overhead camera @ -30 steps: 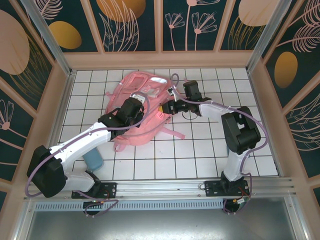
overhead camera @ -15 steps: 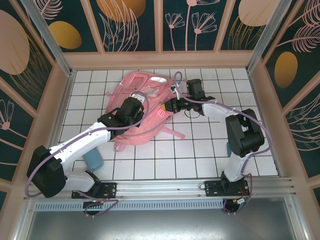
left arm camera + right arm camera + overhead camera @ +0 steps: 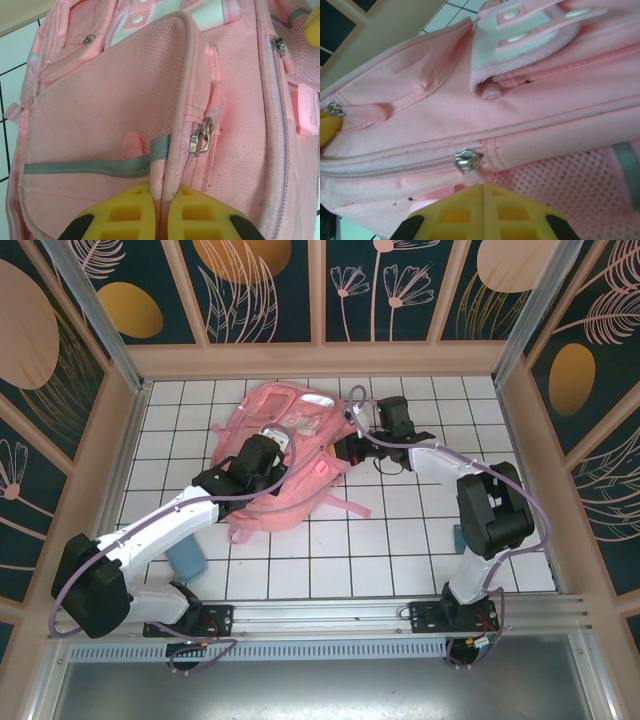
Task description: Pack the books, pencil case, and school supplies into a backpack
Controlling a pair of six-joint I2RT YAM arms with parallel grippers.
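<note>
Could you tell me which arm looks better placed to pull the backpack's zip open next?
Likely the right. The right gripper is shut just below a zip slider, seemingly on its pull tab. The left gripper pinches the backpack's pocket seam, which suits bracing.

— What's everything sitting on?
— A table [image 3: 400,560] of white square tiles with dark grid lines.
— And on it right now?
— The pink backpack [image 3: 280,405] lies towards the far middle, one strap [image 3: 350,506] trailing over the tiles our way. A teal object [image 3: 187,562] sits near the front left, and a small blue thing [image 3: 459,538] on the right.
</note>
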